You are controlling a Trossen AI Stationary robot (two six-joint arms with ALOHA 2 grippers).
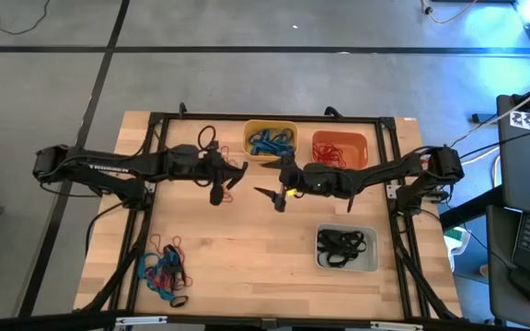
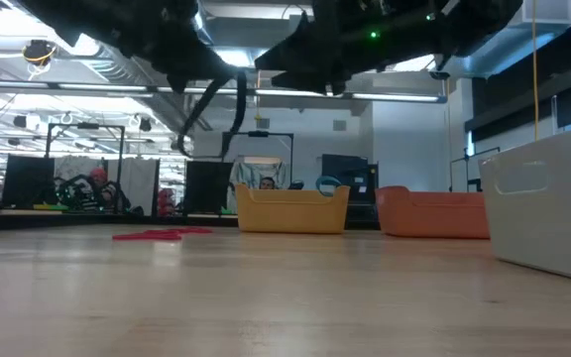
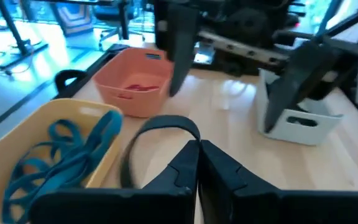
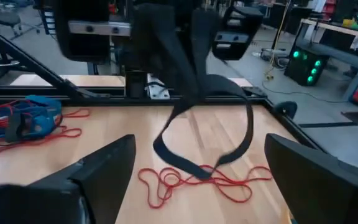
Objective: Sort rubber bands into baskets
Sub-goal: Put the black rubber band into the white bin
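Left claw (image 1: 217, 195) pinches a black rubber band (image 3: 157, 134) above mid-bench, near the yellow basket (image 1: 270, 138); your right claw (image 1: 276, 196) gapes wide; a loose handover could drop it short of the grey basket (image 1: 346, 248).

A black band (image 2: 234, 114) hangs from the left end effector (image 2: 201, 69) above the desk (image 2: 266, 297). Below and beyond it sit the yellow basket (image 2: 290, 210), orange basket (image 2: 432, 213) and red bands (image 2: 162, 234).
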